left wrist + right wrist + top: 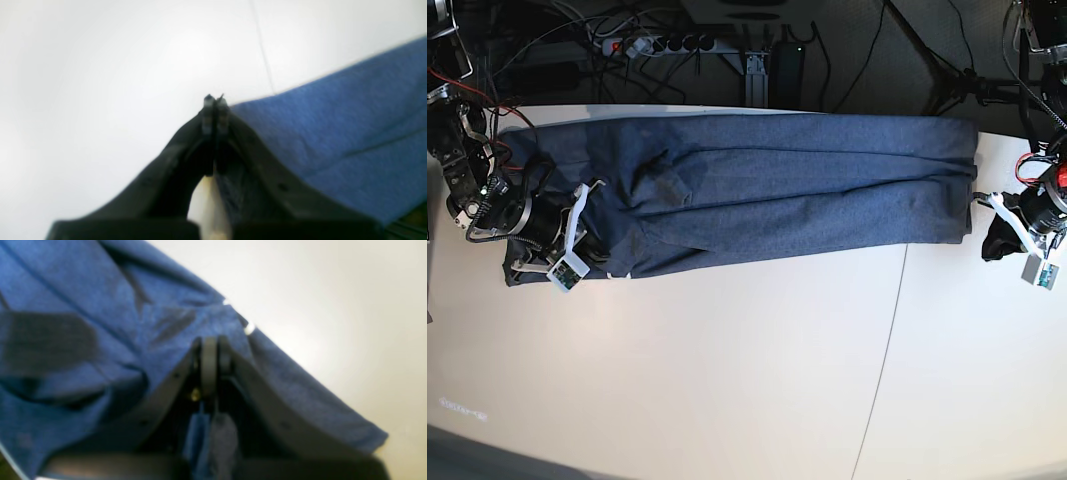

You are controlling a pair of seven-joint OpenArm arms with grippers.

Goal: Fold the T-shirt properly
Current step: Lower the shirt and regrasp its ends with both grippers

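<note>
**T-shirt gripped at neither end**

The T-shirt [757, 190] is stretched as a long folded band across the white table [727, 380], from 9 o'clock to 3 o'clock in the base view. The left gripper [215, 100] is closed at the shirt's 3 o'clock edge, with blue fabric lying on the table below its tips. The right gripper [210, 343] is closed and empty above the cloth at the bunched 9 o'clock end.
</note>
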